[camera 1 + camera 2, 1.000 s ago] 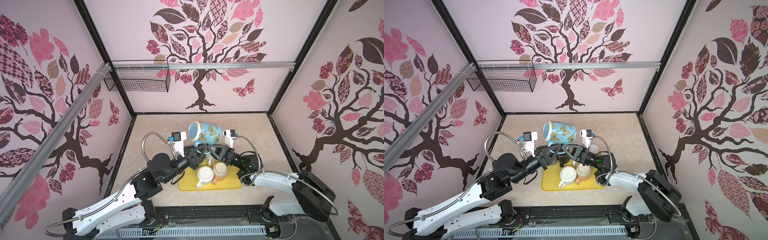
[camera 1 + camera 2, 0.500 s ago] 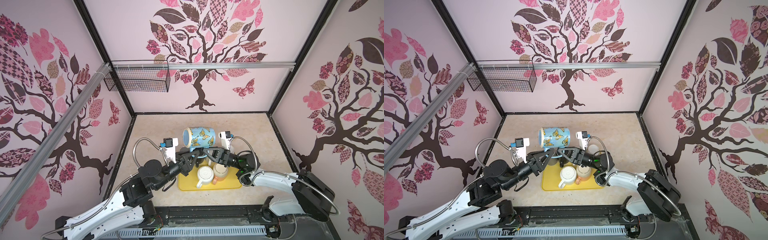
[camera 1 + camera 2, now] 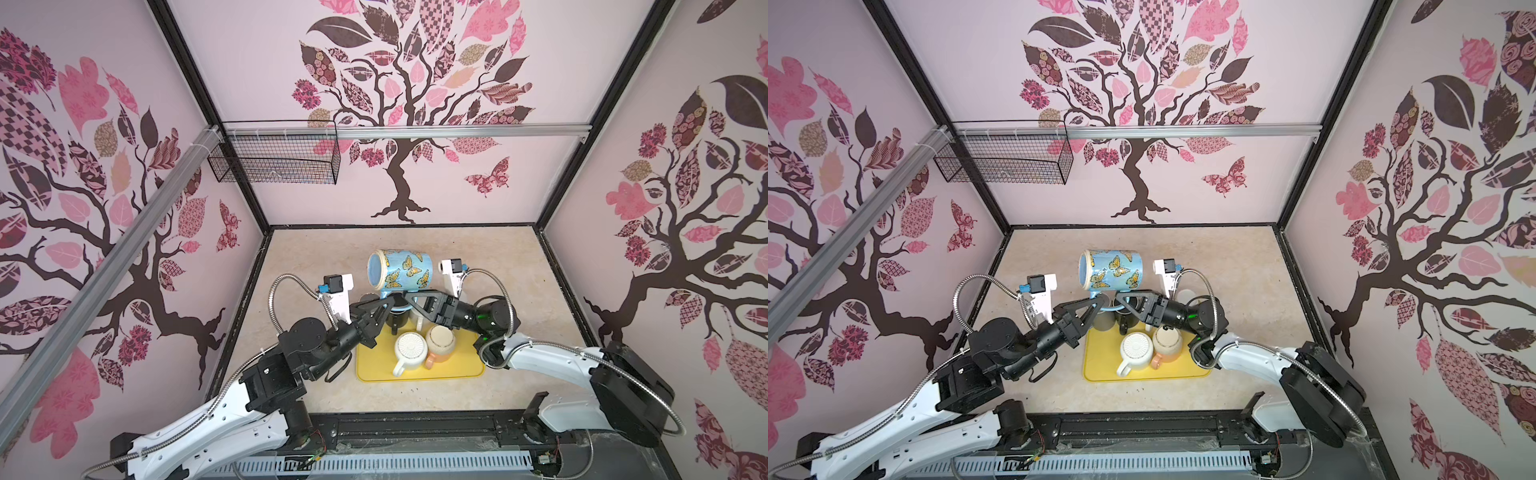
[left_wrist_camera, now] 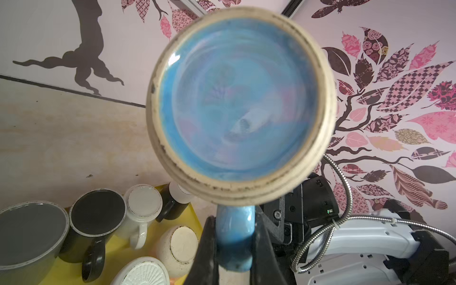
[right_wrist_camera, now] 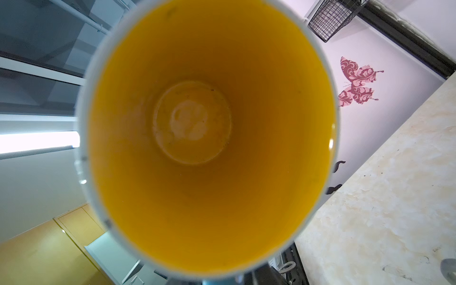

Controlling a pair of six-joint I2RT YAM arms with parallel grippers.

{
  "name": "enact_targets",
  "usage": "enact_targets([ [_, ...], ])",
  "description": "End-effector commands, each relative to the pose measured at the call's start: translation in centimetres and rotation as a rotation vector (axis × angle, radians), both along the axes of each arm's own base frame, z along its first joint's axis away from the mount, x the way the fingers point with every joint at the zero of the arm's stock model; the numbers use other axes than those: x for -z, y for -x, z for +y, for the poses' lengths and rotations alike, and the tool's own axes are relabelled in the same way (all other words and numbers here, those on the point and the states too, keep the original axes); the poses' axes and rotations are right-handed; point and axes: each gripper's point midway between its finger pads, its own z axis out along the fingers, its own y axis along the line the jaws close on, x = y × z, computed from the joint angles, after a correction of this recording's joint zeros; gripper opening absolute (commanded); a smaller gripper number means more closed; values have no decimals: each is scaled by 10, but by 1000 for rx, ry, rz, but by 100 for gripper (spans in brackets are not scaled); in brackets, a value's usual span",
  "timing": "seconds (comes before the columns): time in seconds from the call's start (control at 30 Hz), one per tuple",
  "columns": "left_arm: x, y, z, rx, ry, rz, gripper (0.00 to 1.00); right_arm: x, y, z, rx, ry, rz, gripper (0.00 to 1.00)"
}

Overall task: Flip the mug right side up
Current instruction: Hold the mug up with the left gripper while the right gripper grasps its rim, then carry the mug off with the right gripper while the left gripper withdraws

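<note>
Top views, both: yellow tray [image 3: 457,370] lying near front edge, carrying upturned ribbed white mug [image 3: 409,345] and beige mug [image 3: 440,338], with dark mugs [image 3: 395,322] crowding behind. Above them, left gripper [image 3: 388,297] clamping glossy blue handle [image 4: 234,234]. Right gripper [image 3: 405,296] pinching narrow on same handle. Butterfly mug [image 3: 405,270] hanging sideways, yellow mouth facing right and blue base facing left. Bare marbled table [image 3: 511,249] lying open beyond. Wire basket [image 3: 274,162] hanging on far wall.
</note>
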Motion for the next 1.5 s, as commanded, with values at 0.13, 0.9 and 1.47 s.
enact_targets([
  [0.13, -7, 9, -26, 122, -16, -50, 0, -65, 18, -18, 4, -153, -147, 0],
  [0.9, 13, 21, -17, 156, 10, 8, 0, -92, 5, -20, 27, -255, -153, 0],
  [1.47, 53, -21, 71, -293, -498, 13, 96, -28, -106, -57, 605, 636, -93, 0],
])
